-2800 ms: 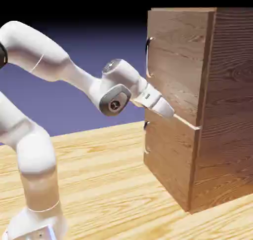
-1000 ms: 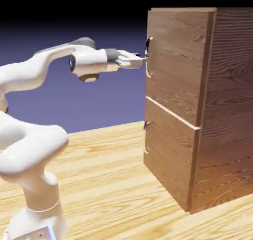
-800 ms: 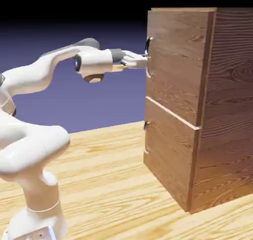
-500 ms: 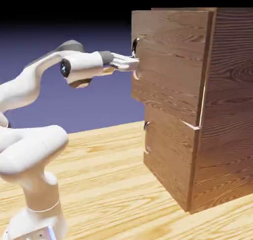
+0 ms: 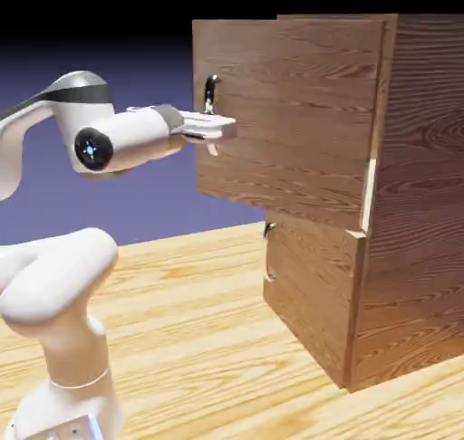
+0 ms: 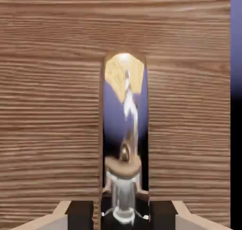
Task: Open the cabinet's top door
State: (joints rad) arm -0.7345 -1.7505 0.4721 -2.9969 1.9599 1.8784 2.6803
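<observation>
The pincer (image 5: pixel 224 129) is closing on the shiny metal handle (image 6: pixel 124 125) of the top door, its two fingertips (image 6: pixel 80 215) flanking the handle's bar, one on each side, with only the handle's width between them. In the exterior view the top door (image 5: pixel 290 121) is standing ajar, its handle edge swinging out from the cabinet (image 5: pixel 421 185) toward the exterior view's left, while its other edge, to the right of the pincer, is staying by the cabinet's near front corner. A bright gap is showing there, beside that edge. The pincer is pointing toward the exterior view's right, meeting the handle below its dark upper end. Below and to the right of the pincer, the lower door (image 5: pixel 313 293) is lying flush with the cabinet's front, its own small handle (image 5: pixel 268 251) showing near its left edge. The arm (image 5: pixel 82 139) is reaching in from the left of the pincer. Well below the pincer, the pale wooden surface (image 5: pixel 199 339) is carrying the cabinet. In the hand view, the door's brown grain is spreading on both sides of the handle.
</observation>
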